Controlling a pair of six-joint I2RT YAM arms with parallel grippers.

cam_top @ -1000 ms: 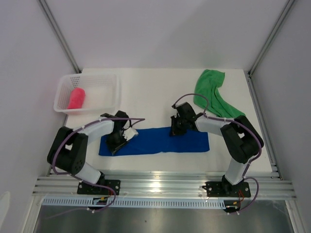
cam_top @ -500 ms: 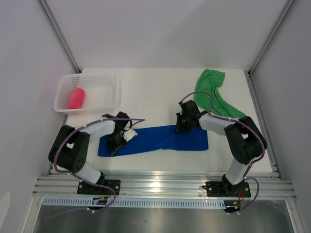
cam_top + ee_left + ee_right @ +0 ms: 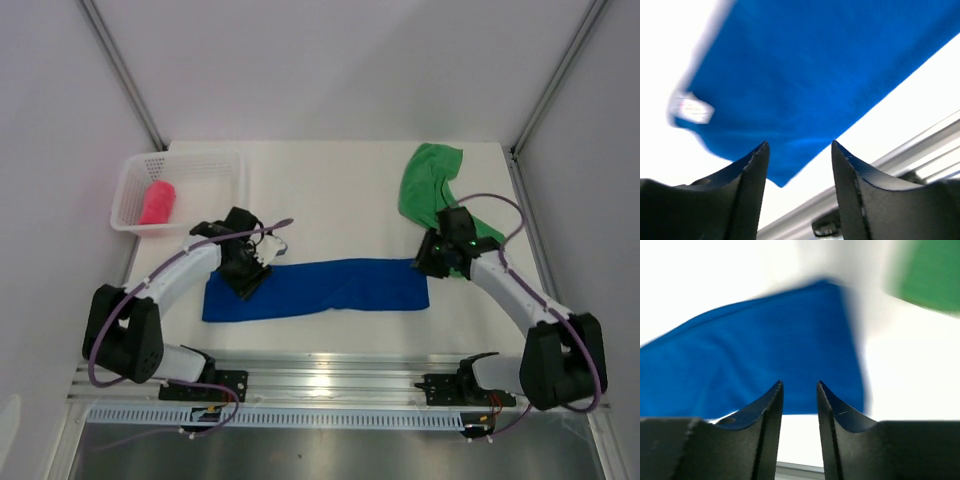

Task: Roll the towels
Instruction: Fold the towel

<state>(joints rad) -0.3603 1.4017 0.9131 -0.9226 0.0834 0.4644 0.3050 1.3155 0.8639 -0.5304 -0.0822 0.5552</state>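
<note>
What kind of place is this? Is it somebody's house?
Probably not a house; it looks like a robot lab booth. Two robot arms are bolted to a metal rail, and bare white walls box in the table.

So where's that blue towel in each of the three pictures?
Top external: the blue towel lies flat, near centre of the table.
Left wrist: blue towel fills the upper part.
Right wrist: blue towel spans left and centre.
Shared landmark: the white table around it.
</note>
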